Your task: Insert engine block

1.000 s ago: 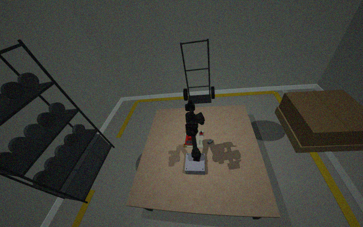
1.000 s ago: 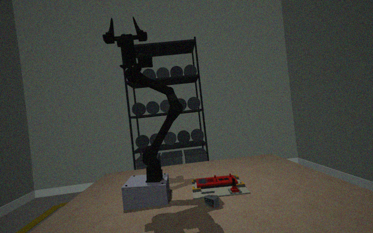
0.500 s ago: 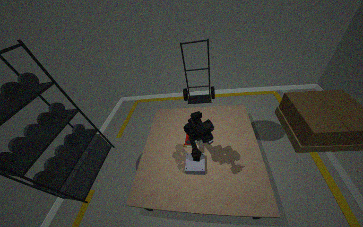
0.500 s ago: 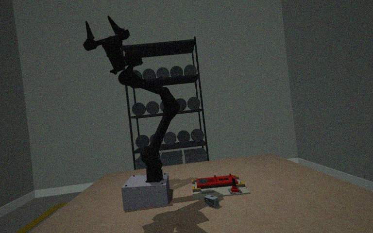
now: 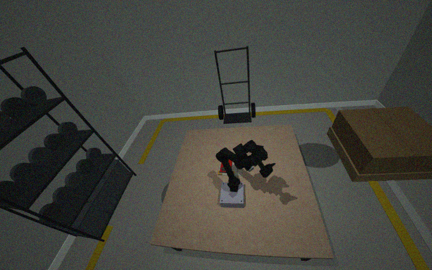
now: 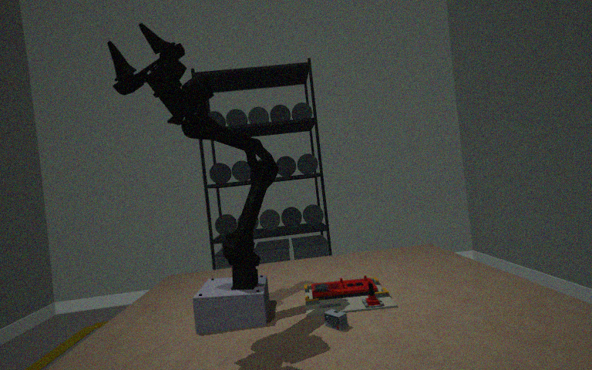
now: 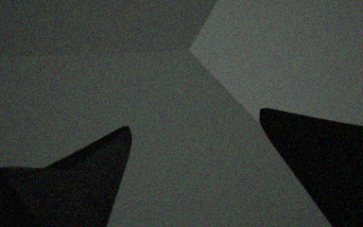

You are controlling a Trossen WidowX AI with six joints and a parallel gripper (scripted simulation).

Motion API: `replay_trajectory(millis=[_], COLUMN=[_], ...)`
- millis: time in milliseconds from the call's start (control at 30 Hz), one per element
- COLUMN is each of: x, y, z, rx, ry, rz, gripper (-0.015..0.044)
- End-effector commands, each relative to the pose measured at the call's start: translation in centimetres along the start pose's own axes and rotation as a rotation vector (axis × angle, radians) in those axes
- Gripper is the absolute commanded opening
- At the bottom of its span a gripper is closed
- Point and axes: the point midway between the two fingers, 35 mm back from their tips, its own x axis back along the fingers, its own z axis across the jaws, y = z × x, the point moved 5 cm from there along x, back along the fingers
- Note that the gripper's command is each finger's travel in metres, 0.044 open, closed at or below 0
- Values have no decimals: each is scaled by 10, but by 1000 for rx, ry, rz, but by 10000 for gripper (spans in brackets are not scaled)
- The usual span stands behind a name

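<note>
- The hand was spread wide with nothing between its fingers, raised high in the upper left of the exterior frame.
- In the wrist frame, one dark finger entered from the lower left and the other from the right, with grey surfaces behind them.
- The grey block sat on the bench, low and right of centre in the exterior frame, outside the car. The arm partly hid it from above.
- The red car lay just behind a pale plate, which carried a small red piece near its right end.
- The arm rose from a pale base, left of the car in the exterior frame.
- Beyond stood a dark rack of round items; a hand truck stood at upper centre of the top frame.
</note>
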Motion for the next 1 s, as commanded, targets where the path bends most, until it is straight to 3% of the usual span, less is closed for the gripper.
replay_trajectory(millis=[0, 467, 967], x=[-2, 18, 82], y=[23, 118, 231], z=[36, 108, 147], rx=[-95, -353, -555], ry=[122, 457, 834], rz=[-62, -278, -545], gripper=[440, 440, 440])
